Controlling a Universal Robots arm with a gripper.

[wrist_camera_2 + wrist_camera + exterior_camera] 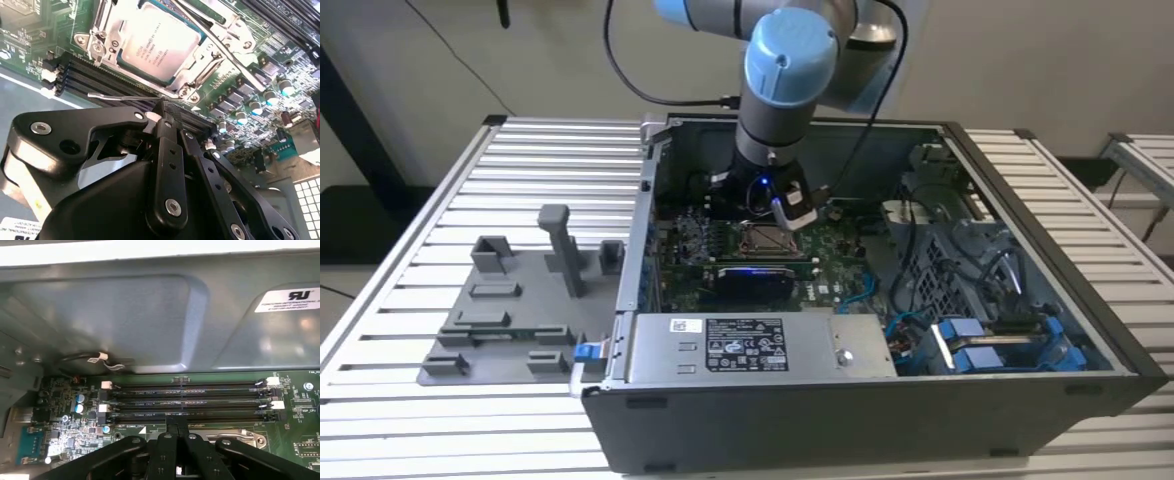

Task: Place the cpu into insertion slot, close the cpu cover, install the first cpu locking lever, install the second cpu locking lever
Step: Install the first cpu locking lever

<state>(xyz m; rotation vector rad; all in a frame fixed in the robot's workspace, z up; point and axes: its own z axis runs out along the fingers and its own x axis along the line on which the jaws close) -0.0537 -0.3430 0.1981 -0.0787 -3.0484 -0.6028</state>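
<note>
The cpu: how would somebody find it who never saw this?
Look inside the open computer case, at the green motherboard. Near its middle sits a silvery cpu cover. The cpu is the flat square in its window: smooth dull metal, unlike the dark slots and round capacitors around.

Cpu in the case
The cpu (159, 47) lies on the board (25, 30) inside the case (854, 410); memory slots (90, 75) sit just beside it.
</note>
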